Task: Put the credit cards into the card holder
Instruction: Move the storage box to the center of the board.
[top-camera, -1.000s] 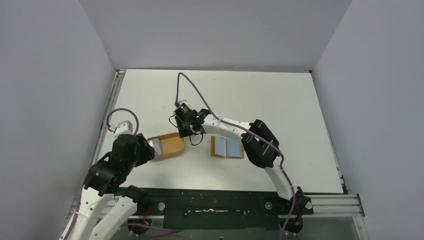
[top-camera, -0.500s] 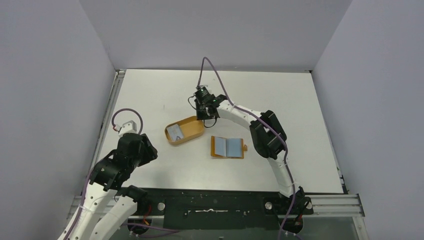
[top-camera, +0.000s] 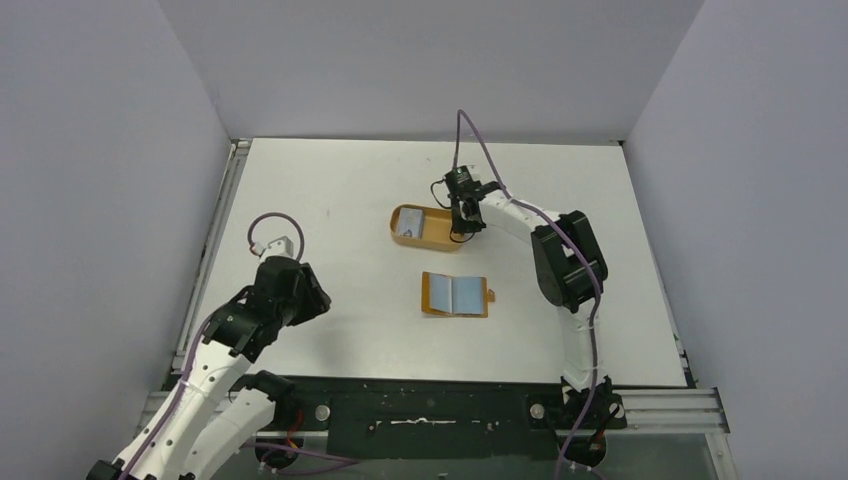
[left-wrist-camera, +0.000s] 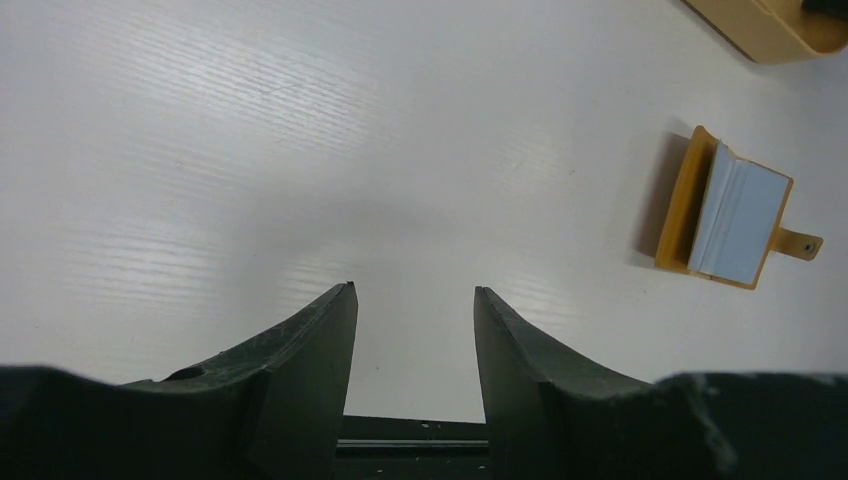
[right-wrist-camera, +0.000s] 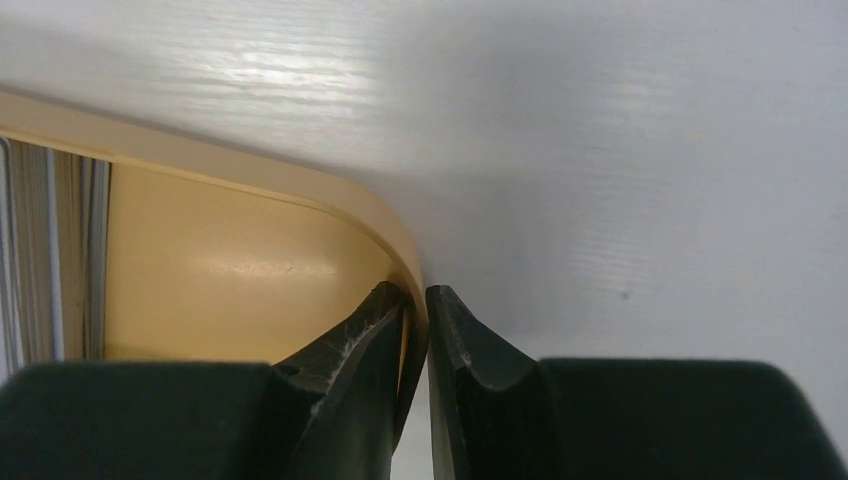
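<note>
right gripper (right-wrist-camera: 418, 293) nipped shut on orange tray (top-camera: 433, 229) rim; left gripper (left-wrist-camera: 412, 300) half open, empty. credit cards (top-camera: 408, 226) lie in tray, beyond open card holder (top-camera: 455, 294). judged thin, stiff, slippery: pinch by an edge.

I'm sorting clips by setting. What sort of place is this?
Probably a lab test cell for robot trials: a white table boxed in by plain grey panels, with the left arm and right arm bolted to a base rail at its near edge.
</note>
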